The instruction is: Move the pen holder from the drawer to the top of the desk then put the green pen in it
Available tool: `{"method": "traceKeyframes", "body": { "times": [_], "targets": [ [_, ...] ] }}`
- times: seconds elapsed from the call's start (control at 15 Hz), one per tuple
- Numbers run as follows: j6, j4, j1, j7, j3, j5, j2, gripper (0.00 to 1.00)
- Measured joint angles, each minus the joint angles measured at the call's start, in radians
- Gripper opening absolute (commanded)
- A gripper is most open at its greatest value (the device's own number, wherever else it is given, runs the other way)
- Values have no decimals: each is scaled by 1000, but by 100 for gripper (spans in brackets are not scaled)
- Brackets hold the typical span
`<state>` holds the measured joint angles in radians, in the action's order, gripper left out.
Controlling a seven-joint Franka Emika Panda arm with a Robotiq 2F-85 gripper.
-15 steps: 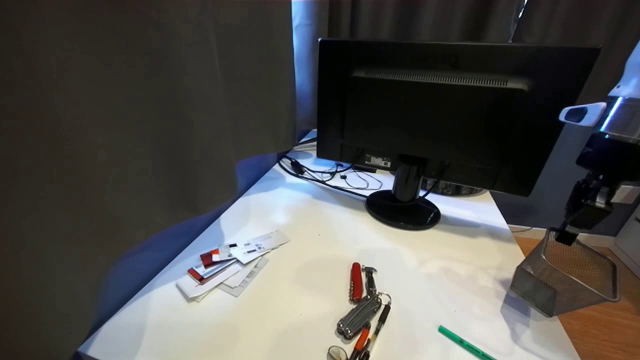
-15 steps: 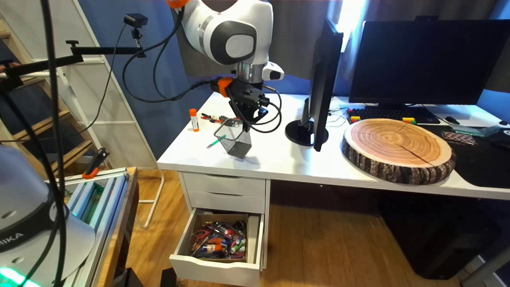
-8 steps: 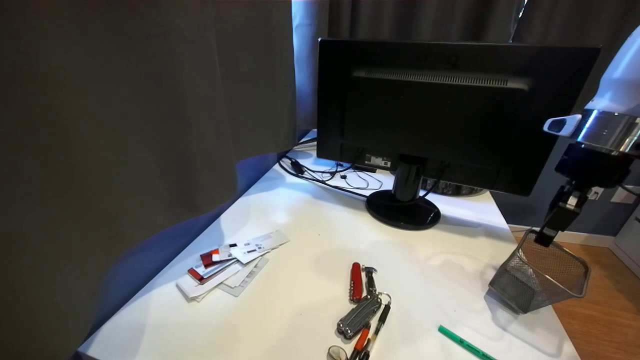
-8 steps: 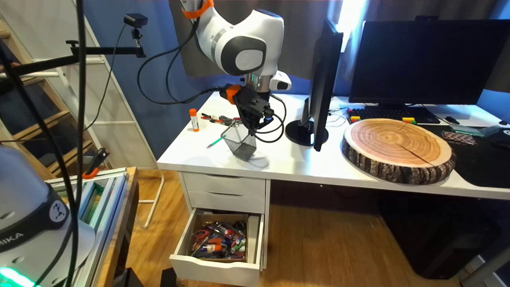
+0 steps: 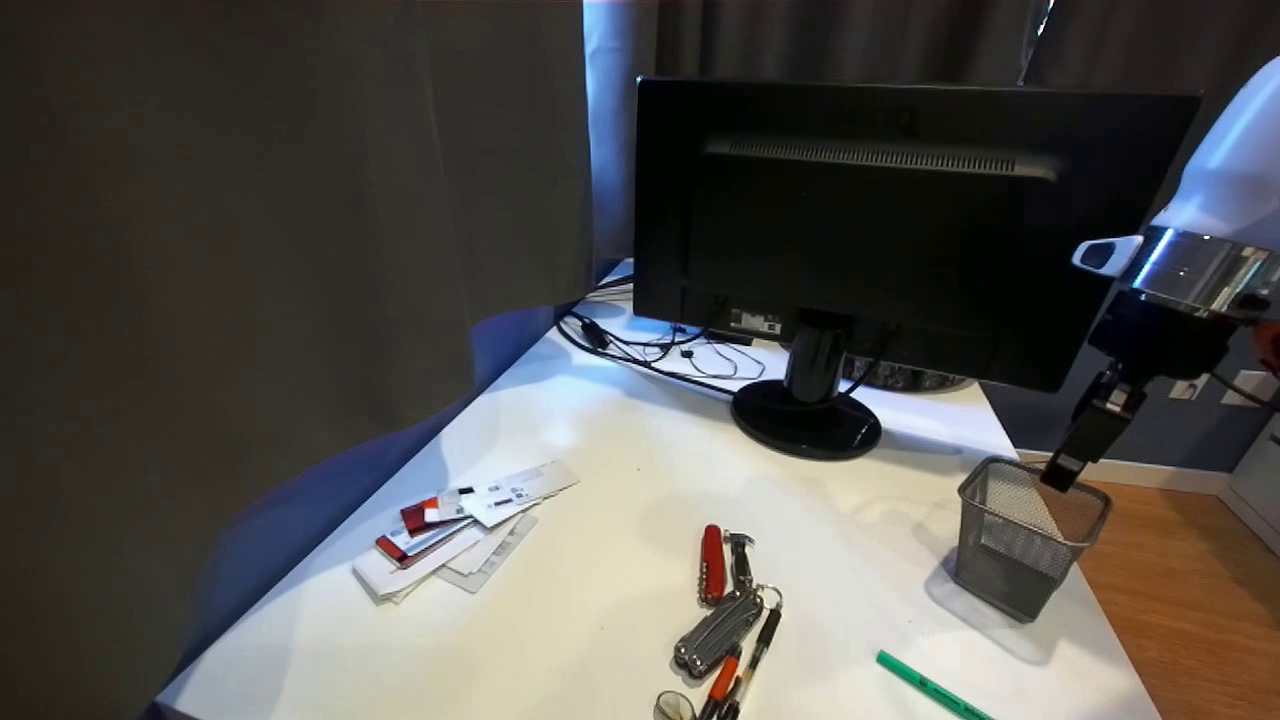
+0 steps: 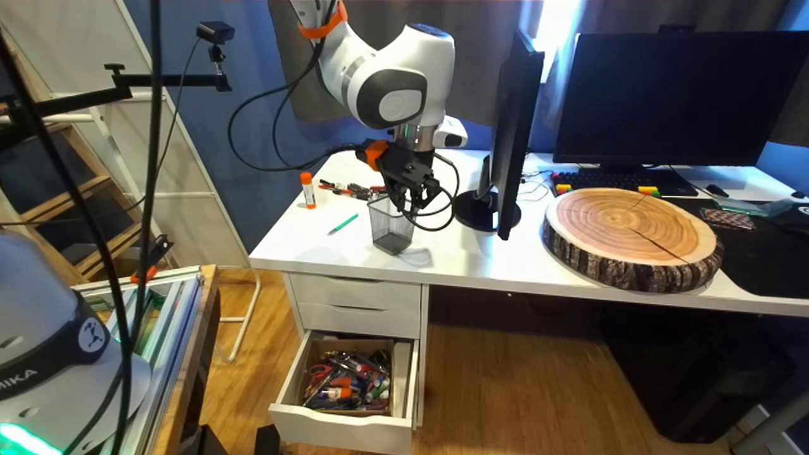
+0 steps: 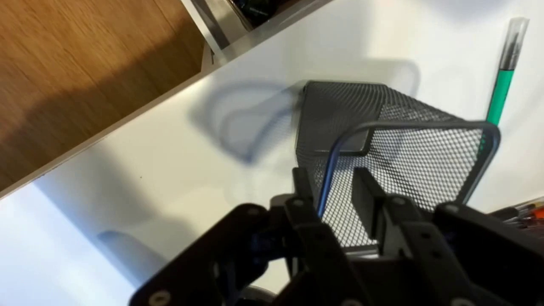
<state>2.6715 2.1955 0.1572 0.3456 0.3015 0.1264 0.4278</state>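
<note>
The dark grey mesh pen holder [image 5: 1010, 570] stands upright on the white desk [image 5: 620, 450] near the edge. It also shows in an exterior view [image 6: 392, 237] and in the wrist view [image 7: 335, 106]. My gripper [image 7: 329, 187] is open: its fingers stand apart on either side of the holder's rim, with a gap between them. In the exterior views the fingertips [image 5: 1062, 475] are at the top of the holder. The green pen [image 7: 502, 93] lies on the desk a short way from the holder, also seen in both exterior views [image 5: 930, 685] [image 6: 343, 224].
A monitor [image 5: 815, 410] stands on the desk beyond the holder. A red knife [image 5: 712, 565], a multitool [image 5: 718, 635], pens and a glue stick [image 6: 308, 191] lie or stand nearby. Cards [image 5: 470, 525] lie farther off. An open drawer [image 6: 347, 430] of stationery is below. A wood slab [image 6: 632, 234] sits beyond the monitor.
The pen holder was tilted in my gripper; it has come down and now stands upright on the desk, farther from the green pen. The arm has moved with it toward the monitor side.
</note>
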Motion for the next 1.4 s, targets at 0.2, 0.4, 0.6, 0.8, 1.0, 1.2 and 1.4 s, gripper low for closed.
{"method": "traceKeyframes", "body": {
  "times": [0.2, 0.4, 0.6, 0.8, 1.0, 1.2, 1.4],
  "targets": [
    [3, 2, 4, 0, 25, -2, -22, 86],
    [3, 19, 14, 0, 62, -2, -64, 100],
    [3, 56, 46, 0, 87, -11, -123, 100],
    [3, 89, 94, 1, 113, -32, -162, 100],
    [3, 103, 145, 3, 138, -59, -151, 100],
    [3, 104, 188, -2, 142, -118, -113, 100],
    [3, 101, 192, -2, 139, -131, -95, 100]
  ]
}}
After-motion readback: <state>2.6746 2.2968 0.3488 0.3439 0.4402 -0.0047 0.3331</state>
